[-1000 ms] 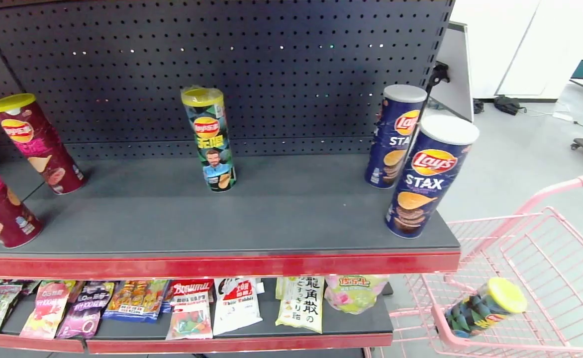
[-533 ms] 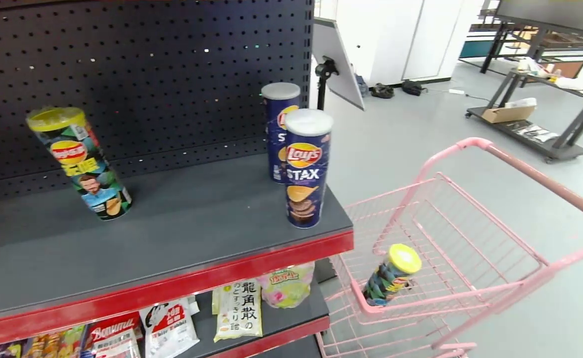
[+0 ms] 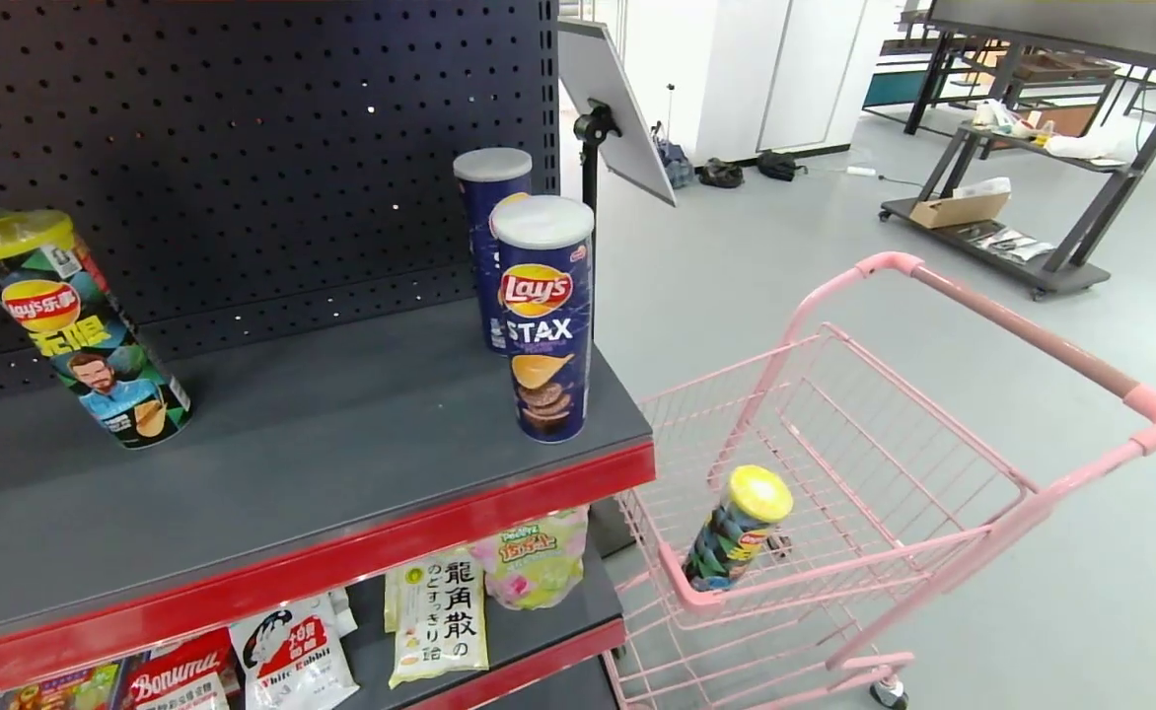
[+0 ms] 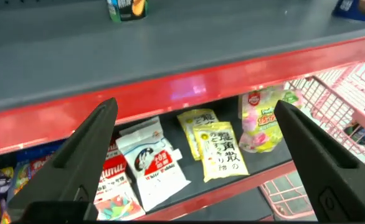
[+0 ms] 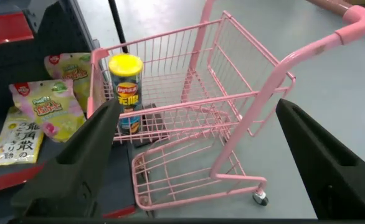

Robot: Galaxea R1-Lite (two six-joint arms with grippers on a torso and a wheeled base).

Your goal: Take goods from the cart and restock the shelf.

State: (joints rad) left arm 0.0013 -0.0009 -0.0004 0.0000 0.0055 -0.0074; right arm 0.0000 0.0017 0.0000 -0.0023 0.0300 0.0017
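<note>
Chips in a yellow-lid can are sitting in the pink cart, in the corner next to the shelf. The right pincer is holding its two dark fingers wide apart, with nothing between them. The can is waiting out in front of this pincer, well apart from it, closer to one finger than the other. Pink wires of the cart are crossing over the can's bottom part, so that part is hard to see. The left pincer is also holding its fingers wide apart and is gripping nothing. Out in front of it the red edge of the top shelf is running across, and snack bags are lying on the lower shelf beyond that. A green can is standing on the top shelf far ahead of the left pincer, but only its bottom is showing there. From the head view, that green can is standing by the dark back wall. Two blue cans are standing at the cart end of the shelf. The front blue can is hiding most of the back blue can.
</note>
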